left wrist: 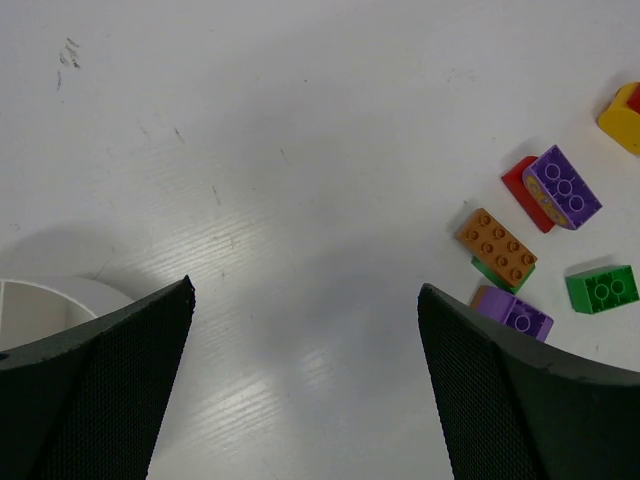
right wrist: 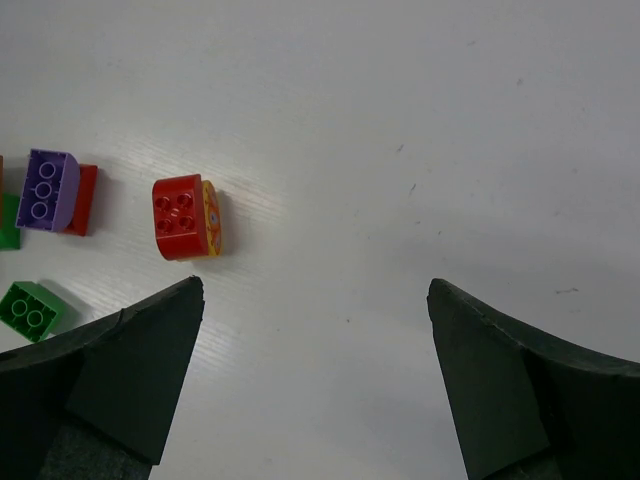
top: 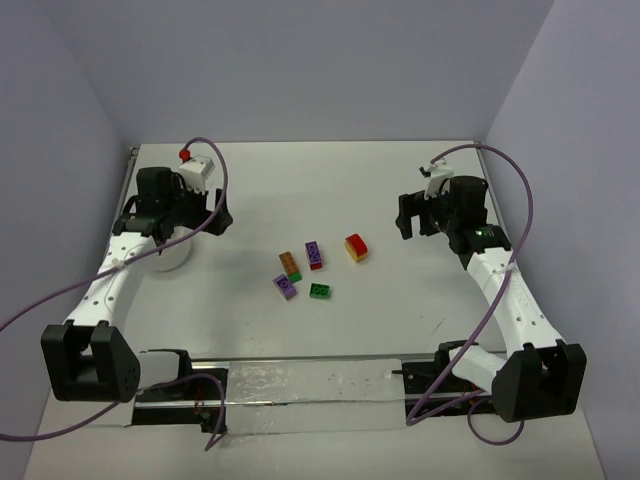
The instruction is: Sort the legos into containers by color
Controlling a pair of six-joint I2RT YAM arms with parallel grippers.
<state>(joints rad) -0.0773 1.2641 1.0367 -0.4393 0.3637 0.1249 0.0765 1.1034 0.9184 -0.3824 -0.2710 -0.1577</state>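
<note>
Left gripper (left wrist: 305, 290) hangs at the tub (top: 172, 258), fingers spread, empty; right gripper (right wrist: 315, 285) also open and empty. Bricks (top: 314, 252) lie to the tub's right.

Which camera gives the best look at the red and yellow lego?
The right wrist view: the red-and-yellow lego lies whole and close, red face and yellow side clear. The top external view shows it whole but small. The left wrist view catches only a corner at its right edge.

Small studded bricks lie mid-table: the orange brick (top: 288, 262) overlaps a green one, the purple brick (top: 314, 250) leans on a red one, and the lone purple (top: 286, 287), lone green (top: 321, 291) and red-and-yellow brick (top: 356, 247) lie nearby. The white tub (left wrist: 60, 298) stands upright to the left, well apart.
</note>
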